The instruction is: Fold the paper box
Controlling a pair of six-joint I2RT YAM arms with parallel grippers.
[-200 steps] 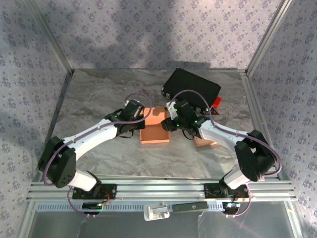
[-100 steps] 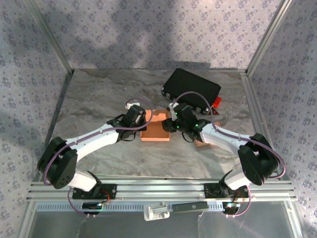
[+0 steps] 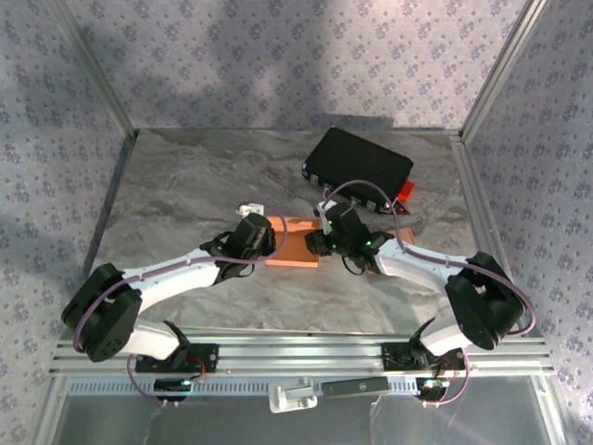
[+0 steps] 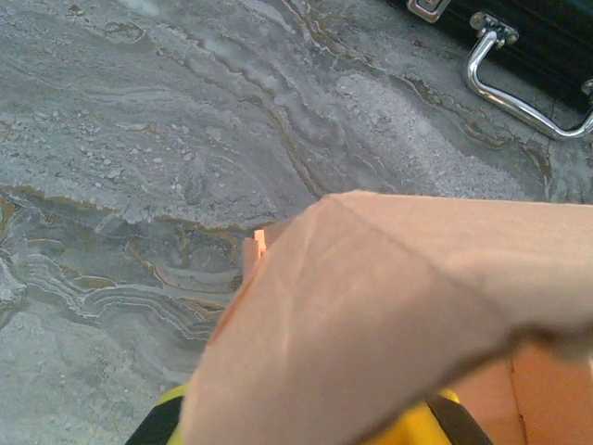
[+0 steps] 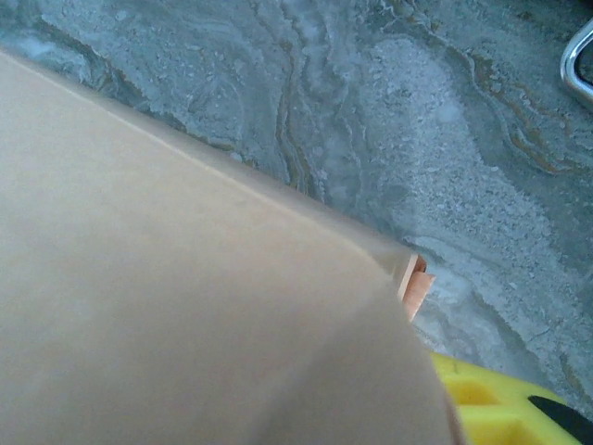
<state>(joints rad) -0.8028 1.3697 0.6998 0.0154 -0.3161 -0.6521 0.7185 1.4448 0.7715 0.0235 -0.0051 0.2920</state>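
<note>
The orange paper box [image 3: 295,243] lies on the grey marbled table between my two grippers. At its left edge sits my left gripper [image 3: 266,241], shut on the box's left flap. In the left wrist view that flap [image 4: 398,306] curves right over the fingers and hides them. My right gripper [image 3: 321,243] is against the box's right edge. There, a broad paper panel [image 5: 185,278] covers the jaws, so their stance is hidden. A small folded tab [image 5: 413,283] shows at the panel's corner.
A black case [image 3: 359,167] with a metal handle [image 4: 519,85] lies at the back right, just beyond the box. A small red item [image 3: 404,192] sits by its right end. Patterned walls close in the table on three sides.
Both grippers have come down and a little toward the near edge with the box between them. The box looks lower and narrower from above. The left jaws closed slightly.
</note>
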